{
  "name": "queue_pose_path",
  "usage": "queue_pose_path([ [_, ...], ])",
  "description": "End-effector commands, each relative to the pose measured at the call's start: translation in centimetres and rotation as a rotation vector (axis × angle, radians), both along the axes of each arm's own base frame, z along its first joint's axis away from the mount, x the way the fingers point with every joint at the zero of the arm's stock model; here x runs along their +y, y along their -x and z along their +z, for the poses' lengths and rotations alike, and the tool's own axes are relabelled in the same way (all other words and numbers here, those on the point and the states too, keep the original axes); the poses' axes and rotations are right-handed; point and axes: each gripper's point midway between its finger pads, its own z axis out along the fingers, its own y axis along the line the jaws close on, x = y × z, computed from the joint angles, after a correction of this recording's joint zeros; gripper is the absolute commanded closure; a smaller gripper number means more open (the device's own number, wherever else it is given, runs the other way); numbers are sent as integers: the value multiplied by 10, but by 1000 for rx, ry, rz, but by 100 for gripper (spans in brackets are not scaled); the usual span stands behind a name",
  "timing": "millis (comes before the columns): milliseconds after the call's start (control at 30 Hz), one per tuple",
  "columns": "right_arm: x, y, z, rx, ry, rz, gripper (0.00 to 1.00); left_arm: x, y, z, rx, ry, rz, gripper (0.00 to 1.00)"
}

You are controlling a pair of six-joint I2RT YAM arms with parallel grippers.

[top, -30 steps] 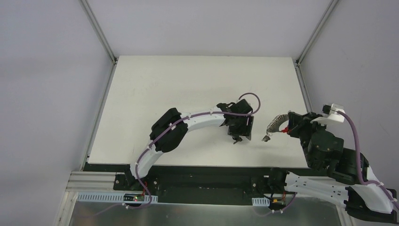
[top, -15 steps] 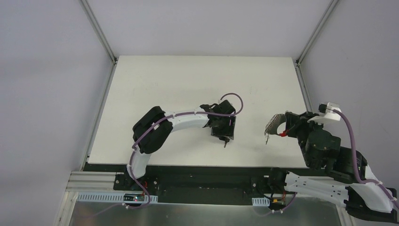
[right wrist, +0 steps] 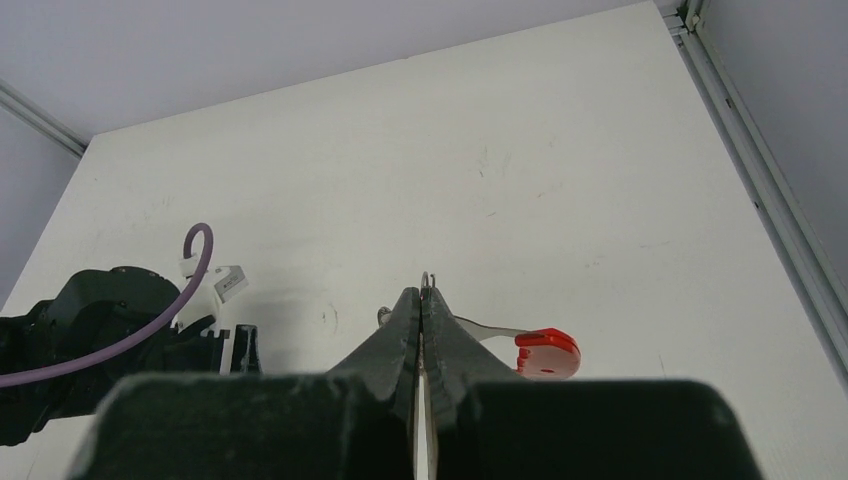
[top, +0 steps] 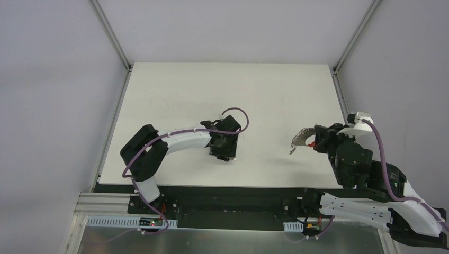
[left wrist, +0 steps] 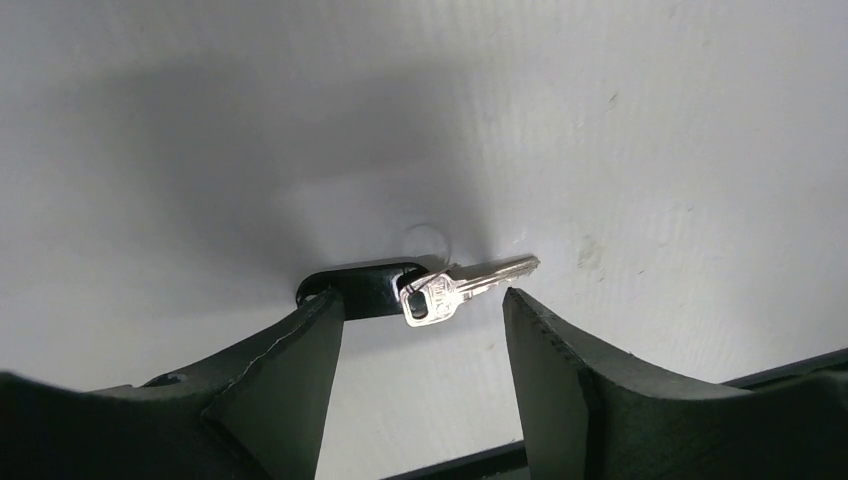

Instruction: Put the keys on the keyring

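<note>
White arms, black joints, purple cables

At the left wrist the key shows its silvery blade, but its black head slips partly behind a finger that the bottom edge cuts off; from above, the left gripper covers all of the key but its tip. The right gripper, pressed closed, hides part of the keyring, and we cannot tell its wire loops apart in any view.

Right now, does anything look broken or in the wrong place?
Nothing looks broken or spilled. The key lies on the table, framed by the open left gripper, apart from the keyring pinched in the right gripper.
</note>
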Motion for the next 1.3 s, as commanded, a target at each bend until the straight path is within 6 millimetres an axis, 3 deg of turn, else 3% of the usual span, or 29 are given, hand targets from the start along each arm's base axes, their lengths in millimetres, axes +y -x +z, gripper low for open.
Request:
queue_pose_path([
  [0, 12, -4, 11, -20, -42, 18, 100, 35, 16, 8, -5, -88, -20, 40],
  [167, 21, -4, 11, -14, -38, 44, 100, 27, 8, 41, -89, -29, -87, 40],
  [333, 25, -6, 10, -10, -30, 51, 100, 22, 3, 55, -129, -13, -139, 39],
  [1000, 35, -11, 9, -6, 12, 45, 100, 9, -1, 13, -69, -49, -271, 49],
  [1267, 36, -11, 9, -6, 15, 45, 100, 1, 2, 9, -45, -6, -300, 55],
])
